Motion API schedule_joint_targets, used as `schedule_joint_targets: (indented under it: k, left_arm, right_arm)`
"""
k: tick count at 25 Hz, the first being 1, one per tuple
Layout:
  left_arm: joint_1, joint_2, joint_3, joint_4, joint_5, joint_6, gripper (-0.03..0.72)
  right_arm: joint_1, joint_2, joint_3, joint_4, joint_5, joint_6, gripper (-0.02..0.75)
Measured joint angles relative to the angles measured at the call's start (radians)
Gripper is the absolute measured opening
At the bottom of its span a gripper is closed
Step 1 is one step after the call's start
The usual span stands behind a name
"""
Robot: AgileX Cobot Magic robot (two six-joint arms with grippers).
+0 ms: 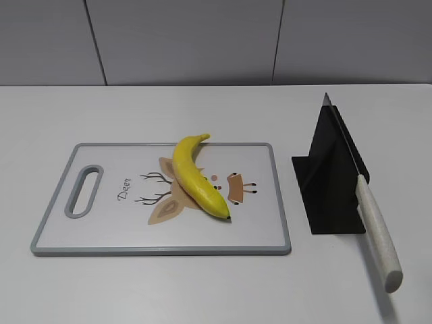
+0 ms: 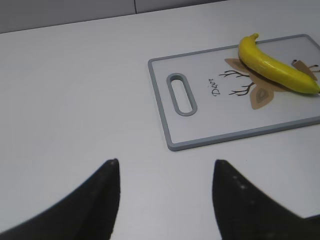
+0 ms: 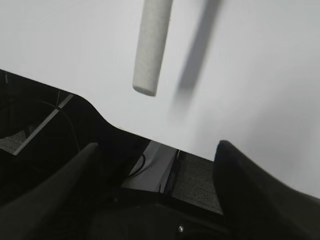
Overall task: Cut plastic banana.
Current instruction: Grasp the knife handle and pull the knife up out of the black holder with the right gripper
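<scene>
Yellow plastic banana (image 1: 196,177) on cutting board (image 1: 108,239)

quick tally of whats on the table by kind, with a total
banana: 1
cutting board: 1
knife: 1
black knife stand: 1
total: 4

A grey-rimmed cutting board (image 1: 270,202) with a deer print lies left of a black stand (image 1: 331,196) on the white table (image 1: 202,290).
</scene>
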Motion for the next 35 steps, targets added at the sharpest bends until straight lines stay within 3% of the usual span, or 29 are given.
schedule_joint_targets:
  k: [9,13,22,30,31,33,35]
  left_arm:
    - [0.0,0.0,0.0,-0.001,0.0,0.0,0.573]
    - [0.0,0.0,0.0,-0.001,0.0,0.0,0.573]
    - [0.0,0.0,0.0,-0.001,0.0,0.0,0.573]
    - [0.0,0.0,0.0,0.0,0.0,0.0,0.573]
    - [0.0,0.0,0.0,0.0,0.0,0.0,0.573]
    - [0.0,0.0,0.0,0.001,0.0,0.0,0.573]
    - [0.0,0.0,0.0,0.002,0.0,0.0,0.573]
  right_arm:
    - [0.273,0.235,-0.001,-0.122,-0.247,0.286,0.536]
    - [0.289,0.341,-0.001,-0.255,-0.293,0.414,0.536]
    - [0.289,0.489,-0.001,-0.273,-0.414,0.454,0.523]
    - [0.289,0.523,-0.001,-0.264,-0.431,0.51,0.4]
    - [0.289,0.523,-0.001,-0.262,-0.431,0.511,0.361]
    - [0.289,0.521,-0.001,-0.258,-0.43,0.512,0.21]
    - [0.288,0.516,-0.001,-0.258,-0.423,0.532,0.179]
